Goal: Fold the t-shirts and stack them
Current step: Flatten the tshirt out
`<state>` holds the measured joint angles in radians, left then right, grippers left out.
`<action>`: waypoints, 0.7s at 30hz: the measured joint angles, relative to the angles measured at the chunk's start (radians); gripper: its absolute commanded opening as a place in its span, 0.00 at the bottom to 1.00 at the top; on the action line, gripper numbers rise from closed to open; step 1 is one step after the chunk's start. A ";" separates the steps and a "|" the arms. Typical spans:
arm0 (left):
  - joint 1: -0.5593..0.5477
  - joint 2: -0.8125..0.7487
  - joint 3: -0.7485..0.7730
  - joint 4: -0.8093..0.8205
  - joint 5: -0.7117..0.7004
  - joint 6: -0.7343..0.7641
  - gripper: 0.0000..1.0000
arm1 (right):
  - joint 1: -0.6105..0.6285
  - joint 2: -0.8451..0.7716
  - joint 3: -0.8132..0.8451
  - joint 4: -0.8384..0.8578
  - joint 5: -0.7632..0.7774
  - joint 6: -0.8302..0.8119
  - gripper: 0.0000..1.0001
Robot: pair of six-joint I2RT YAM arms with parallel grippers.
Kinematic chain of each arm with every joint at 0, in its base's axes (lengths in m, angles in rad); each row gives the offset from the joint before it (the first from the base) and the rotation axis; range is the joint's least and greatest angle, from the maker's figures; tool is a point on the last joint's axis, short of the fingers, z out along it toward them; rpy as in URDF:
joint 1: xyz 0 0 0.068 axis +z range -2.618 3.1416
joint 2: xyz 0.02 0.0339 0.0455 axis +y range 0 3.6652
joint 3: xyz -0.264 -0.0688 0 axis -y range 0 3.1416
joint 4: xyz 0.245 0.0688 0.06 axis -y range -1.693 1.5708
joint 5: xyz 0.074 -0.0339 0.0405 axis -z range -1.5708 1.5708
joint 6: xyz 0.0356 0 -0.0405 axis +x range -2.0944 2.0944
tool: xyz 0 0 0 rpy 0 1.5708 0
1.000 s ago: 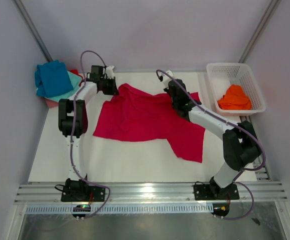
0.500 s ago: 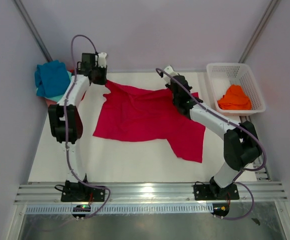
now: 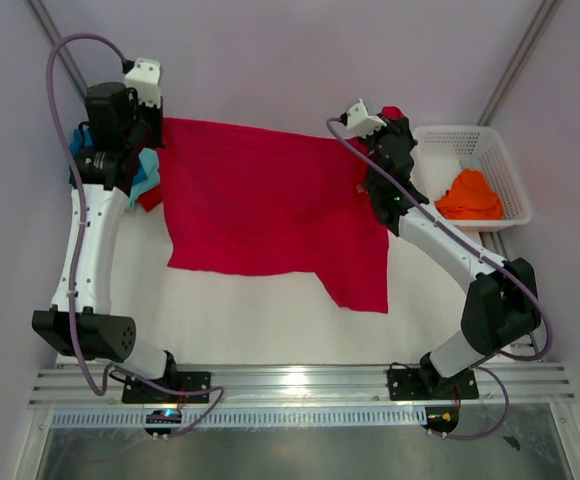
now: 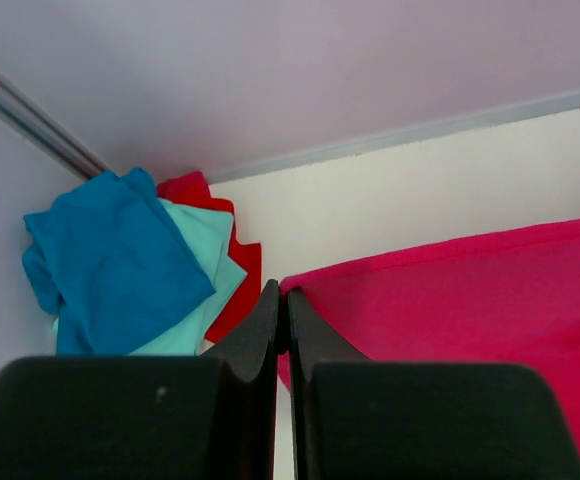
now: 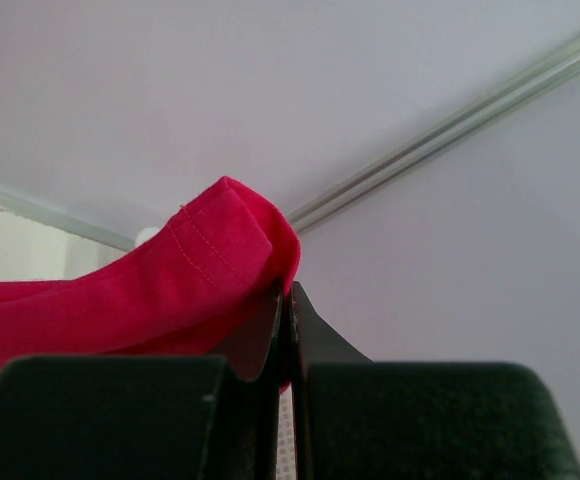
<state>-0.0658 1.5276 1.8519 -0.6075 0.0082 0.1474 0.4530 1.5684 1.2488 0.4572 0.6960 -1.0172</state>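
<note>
As both arms rise: you see the crimson t-shirt (image 3: 260, 200) go from a rumpled sprawl on the table (image 3: 240, 325) a second ago to a sheet drawn out between two lifted corners.
Left gripper (image 3: 156, 128): clenched on the shirt's far-left corner. In the left wrist view the cloth edge runs straight into the closed jaws. It has swung up and outward to the left.
Right gripper (image 3: 394, 116): clamped on the far-right corner, with a hemmed fold bulging above the jaws in the right wrist view. It has climbed toward the back wall, close to the basket (image 3: 425, 170).
Shirt now: the top edge runs nearly straight between the two grippers. The body hangs toward you, and the lower hem seems to rest on the table. One flap drops lower at the right.
Stack: the blue t-shirt (image 4: 110, 260), teal t-shirt (image 4: 208, 262) and red t-shirt (image 4: 192, 188) sit piled in the far-left corner, just beside the left gripper, where they were.
Basket: the orange t-shirt (image 3: 468, 195) lies inside as before.
Meaning for the task: the wrinkles are largely pulled out, so this looks like the flattening step. No fold has started on this shirt yet.
Next: you probably want to lay it down flat with both corners kept pinched.
Risk: the left corner hangs close to the stack and could drag it.
</note>
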 measured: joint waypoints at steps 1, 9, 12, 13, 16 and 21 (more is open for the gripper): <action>0.000 -0.011 -0.015 -0.001 -0.008 0.004 0.00 | -0.008 -0.008 0.000 0.009 0.001 -0.010 0.03; -0.001 -0.018 -0.073 -0.034 -0.044 0.027 0.00 | -0.050 -0.045 0.010 0.097 0.000 -0.113 0.03; -0.004 -0.018 -0.072 -0.033 -0.049 0.037 0.00 | -0.074 -0.044 0.034 0.098 -0.002 -0.135 0.03; -0.005 -0.018 -0.072 -0.033 -0.050 0.037 0.00 | -0.082 -0.044 0.048 0.098 -0.003 -0.138 0.03; -0.008 -0.019 -0.073 -0.026 -0.050 0.036 0.00 | -0.097 -0.047 0.079 0.096 -0.005 -0.132 0.03; -0.008 -0.034 -0.085 0.000 -0.054 0.035 0.00 | -0.111 -0.066 0.089 0.042 -0.019 -0.066 0.03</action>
<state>-0.0738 1.4933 1.7672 -0.6071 -0.0456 0.1822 0.3416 1.5024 1.3373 0.4992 0.6765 -1.0828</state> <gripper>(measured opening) 0.009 0.035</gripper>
